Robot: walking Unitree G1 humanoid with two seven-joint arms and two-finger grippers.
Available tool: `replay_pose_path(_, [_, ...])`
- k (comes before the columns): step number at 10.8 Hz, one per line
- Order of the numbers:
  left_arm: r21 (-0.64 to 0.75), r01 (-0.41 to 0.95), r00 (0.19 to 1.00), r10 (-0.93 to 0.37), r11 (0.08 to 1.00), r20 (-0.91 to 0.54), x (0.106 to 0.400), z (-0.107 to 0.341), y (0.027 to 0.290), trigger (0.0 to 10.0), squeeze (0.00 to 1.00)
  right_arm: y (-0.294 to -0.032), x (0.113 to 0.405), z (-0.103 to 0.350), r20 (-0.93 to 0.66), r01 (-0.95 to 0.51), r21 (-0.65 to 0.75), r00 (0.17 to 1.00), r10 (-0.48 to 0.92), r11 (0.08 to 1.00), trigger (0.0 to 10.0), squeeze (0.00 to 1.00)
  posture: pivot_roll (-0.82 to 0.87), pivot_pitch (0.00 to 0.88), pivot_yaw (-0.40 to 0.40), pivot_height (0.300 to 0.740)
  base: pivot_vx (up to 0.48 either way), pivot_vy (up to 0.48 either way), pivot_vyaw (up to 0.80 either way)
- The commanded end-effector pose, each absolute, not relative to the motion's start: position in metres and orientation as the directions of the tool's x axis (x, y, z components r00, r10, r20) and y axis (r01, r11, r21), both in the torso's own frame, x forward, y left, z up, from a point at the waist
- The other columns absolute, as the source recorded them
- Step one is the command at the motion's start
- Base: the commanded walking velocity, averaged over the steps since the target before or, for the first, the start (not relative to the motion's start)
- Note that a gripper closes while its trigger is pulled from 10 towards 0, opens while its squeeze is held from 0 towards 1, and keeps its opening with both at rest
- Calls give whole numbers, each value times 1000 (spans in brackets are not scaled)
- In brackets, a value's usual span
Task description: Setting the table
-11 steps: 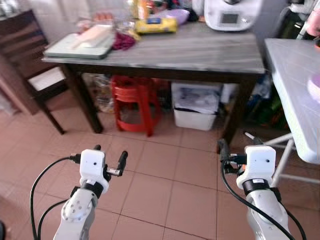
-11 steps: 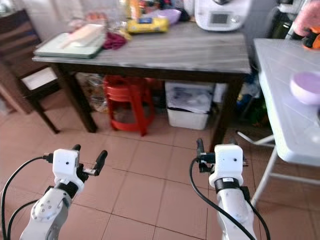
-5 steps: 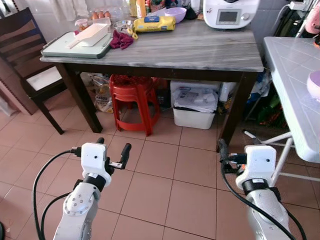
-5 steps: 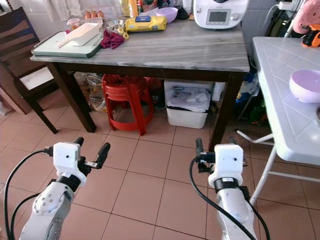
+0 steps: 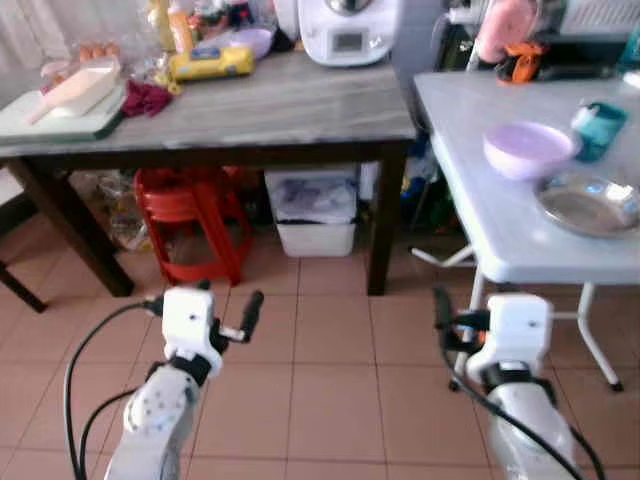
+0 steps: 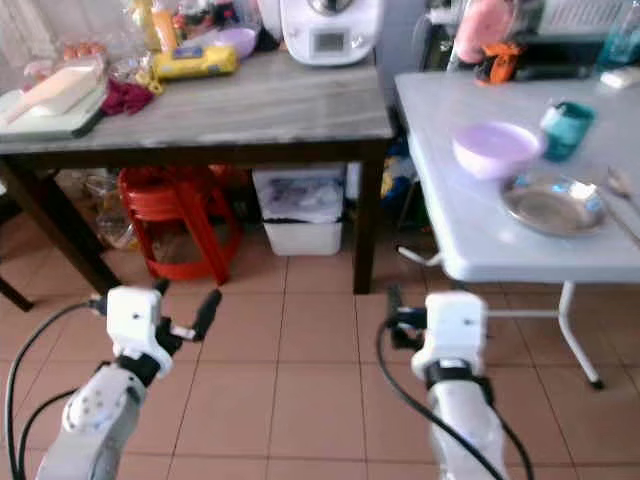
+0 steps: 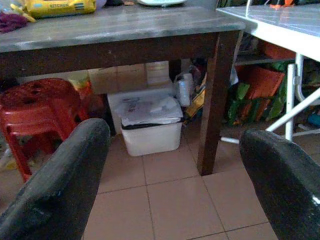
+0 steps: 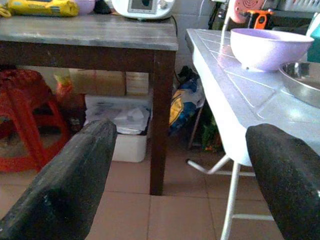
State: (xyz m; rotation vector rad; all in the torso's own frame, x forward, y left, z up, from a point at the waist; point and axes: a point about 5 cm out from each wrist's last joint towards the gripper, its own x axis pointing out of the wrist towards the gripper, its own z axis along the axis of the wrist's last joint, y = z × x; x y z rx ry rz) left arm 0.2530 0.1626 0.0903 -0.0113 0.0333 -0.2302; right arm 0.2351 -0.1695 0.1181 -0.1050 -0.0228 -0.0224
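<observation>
- Both arms held low over the tiled floor, carrying nothing, so this reads as approach, not handling
- Left gripper (image 5: 225,312) jaws spread wide, empty; right gripper (image 8: 175,175) likewise parted
- Bowl (image 5: 527,148), plate (image 5: 590,204) and cup (image 5: 600,128) sit together on the white table (image 5: 470,190), ahead to the right
- Dark table (image 5: 280,110) holds kitchen clutter, likely the supply side

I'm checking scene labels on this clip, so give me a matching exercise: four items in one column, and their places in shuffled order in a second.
Items:
1. lilac bowl
2. red stool
3. yellow packet
4. steel plate

Places:
A. under the dark table
B. near the white table's front edge
C. on the dark table's top
D. on the white table, next to a teal cup

Pairs: 1-D, 2-A, 3-C, 4-B
</observation>
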Motion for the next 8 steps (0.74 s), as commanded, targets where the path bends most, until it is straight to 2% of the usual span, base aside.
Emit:
replay_pose_path(1, [-18,225,973,-226,974,-38,252,90,162,10000,0,-172,234,123,39,30,-106,999,-26,994,10000,0,-64,72,86,740,0,-300,0])
replay_pose_path(8, [-13,231,972,-232,973,-44,253,89,160,10000,0,-169,234,122,38,14,-111,999,-10,994,10000,0,-63,77,90,740,0,-299,0])
